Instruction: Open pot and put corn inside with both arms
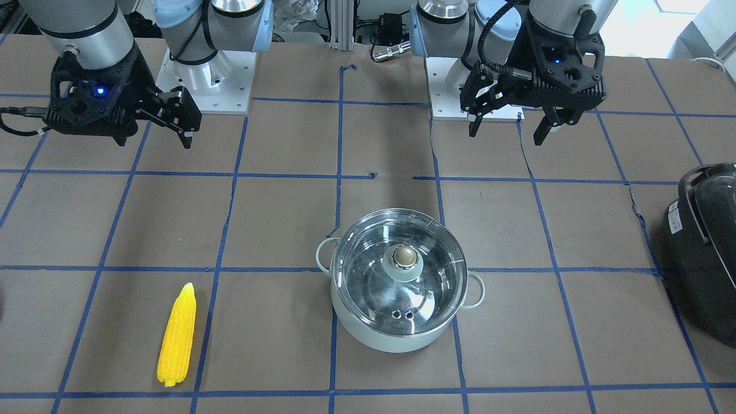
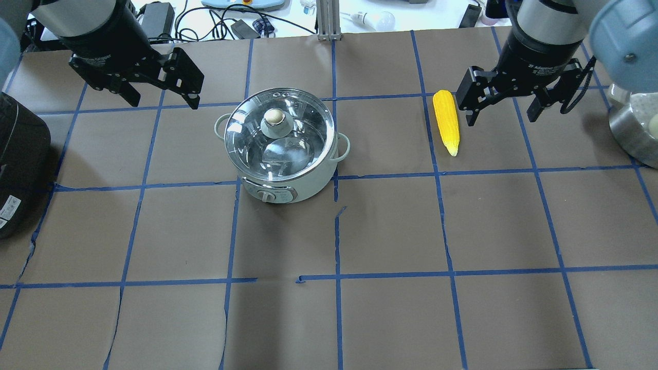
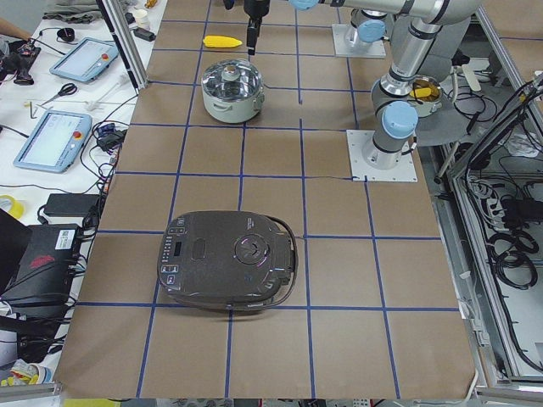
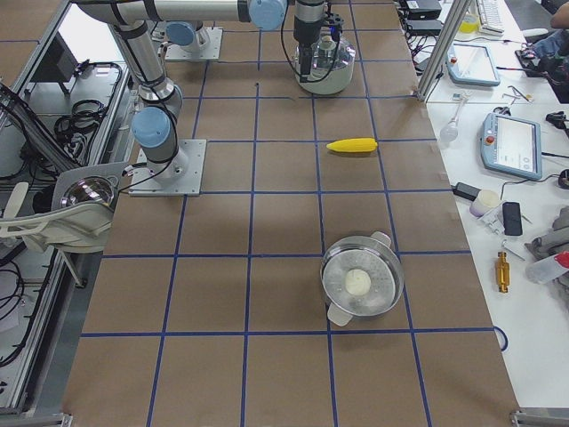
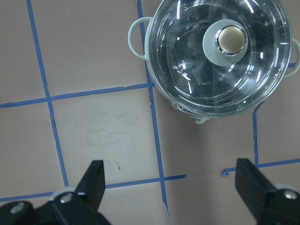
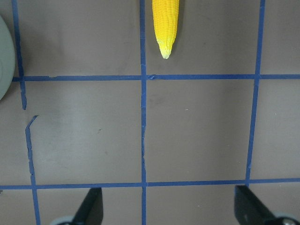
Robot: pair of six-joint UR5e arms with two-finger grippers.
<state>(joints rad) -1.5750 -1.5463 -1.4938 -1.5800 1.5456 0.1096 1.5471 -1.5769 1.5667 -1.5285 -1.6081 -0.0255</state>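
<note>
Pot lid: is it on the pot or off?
On. The clear glass lid sits flat on the rim of the pot, its brass knob in the middle. The corn lies outside, apart from it.

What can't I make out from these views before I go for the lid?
- Right wrist view: the corn loses its thick end to the top edge; the pot is only a sliver at the left edge.
- Front-facing view: the black appliance runs past the right edge.
- Overhead view: glare on the glass lid blurs the pot's inside.
</note>
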